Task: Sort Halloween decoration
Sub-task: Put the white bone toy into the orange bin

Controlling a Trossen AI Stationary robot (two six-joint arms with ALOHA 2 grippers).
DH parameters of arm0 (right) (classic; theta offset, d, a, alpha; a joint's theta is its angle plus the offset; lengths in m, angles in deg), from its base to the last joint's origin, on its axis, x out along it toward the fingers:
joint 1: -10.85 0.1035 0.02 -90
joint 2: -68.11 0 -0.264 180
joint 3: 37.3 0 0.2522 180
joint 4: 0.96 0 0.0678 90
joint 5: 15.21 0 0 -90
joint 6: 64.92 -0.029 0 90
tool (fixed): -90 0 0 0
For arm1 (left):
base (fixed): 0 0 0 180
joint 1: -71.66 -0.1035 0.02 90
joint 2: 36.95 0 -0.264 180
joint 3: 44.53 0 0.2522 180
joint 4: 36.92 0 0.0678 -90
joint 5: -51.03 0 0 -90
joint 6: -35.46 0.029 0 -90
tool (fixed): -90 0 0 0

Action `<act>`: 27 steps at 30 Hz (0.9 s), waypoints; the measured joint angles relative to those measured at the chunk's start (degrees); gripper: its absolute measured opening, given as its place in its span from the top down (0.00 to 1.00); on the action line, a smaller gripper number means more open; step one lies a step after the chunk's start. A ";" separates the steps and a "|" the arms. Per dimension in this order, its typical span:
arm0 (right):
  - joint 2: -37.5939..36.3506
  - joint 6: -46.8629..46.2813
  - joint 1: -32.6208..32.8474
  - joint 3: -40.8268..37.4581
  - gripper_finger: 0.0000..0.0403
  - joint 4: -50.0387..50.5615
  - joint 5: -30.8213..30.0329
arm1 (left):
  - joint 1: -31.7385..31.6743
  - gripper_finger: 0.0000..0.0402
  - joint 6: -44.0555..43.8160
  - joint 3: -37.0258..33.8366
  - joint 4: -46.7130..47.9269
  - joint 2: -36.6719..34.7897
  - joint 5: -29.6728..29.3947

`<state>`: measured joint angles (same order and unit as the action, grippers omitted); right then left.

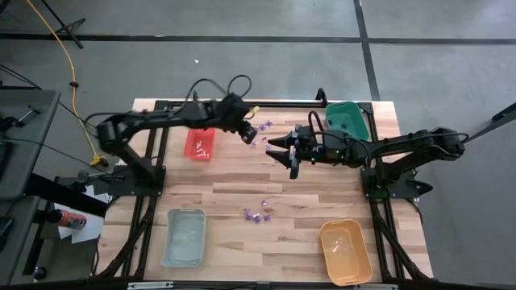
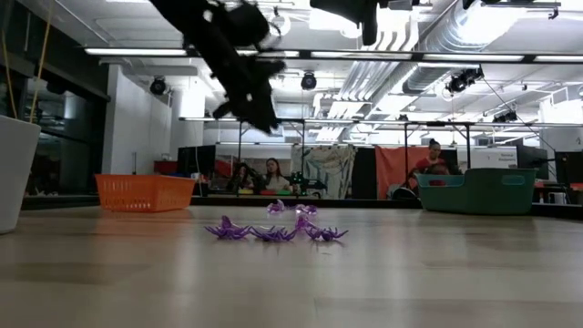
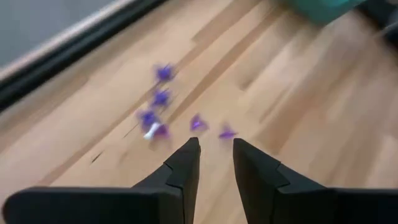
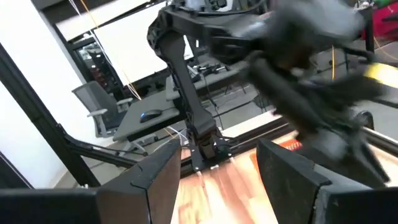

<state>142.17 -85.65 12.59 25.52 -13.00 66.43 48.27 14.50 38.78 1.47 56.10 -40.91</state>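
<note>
Tiny purple Halloween decoration pieces lie in two groups on the wooden table: one near the far edge (image 1: 262, 133), with a whitish piece among them (image 3: 151, 130), and one toward the near middle (image 1: 256, 214) (image 2: 273, 230). My left gripper (image 1: 251, 135) (image 3: 216, 146) hovers over the table just short of the far group, tipped downward, open by a narrow gap with nothing between its fingers. My right gripper (image 1: 280, 151) (image 4: 217, 165) hangs level beside it, to the right of the far group, half open and empty.
A red tray (image 1: 200, 143) stands at the far left and a green tray (image 1: 348, 119) at the far right. A pale blue tray (image 1: 184, 236) sits near left and an orange tray (image 1: 345, 251) near right. The near group of purple pieces lies between them.
</note>
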 joint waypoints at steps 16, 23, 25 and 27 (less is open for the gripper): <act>0.00 -6.58 0.00 0.00 0.49 0.26 -0.24 | -8.38 0.79 -1.36 10.63 7.28 23.09 7.41; 0.00 -9.27 0.00 0.00 0.49 0.28 -1.88 | -8.53 0.79 2.22 10.63 4.03 24.42 7.44; 0.00 -9.29 0.02 0.00 0.49 0.29 -2.26 | -8.47 0.79 4.37 10.63 3.07 24.42 7.76; -0.02 -9.29 0.00 0.00 0.49 0.28 -2.37 | -8.47 0.79 6.98 10.63 2.25 24.43 9.05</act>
<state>142.15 -94.94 12.59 25.52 -12.71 64.06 39.80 21.49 49.41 3.72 80.54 -31.87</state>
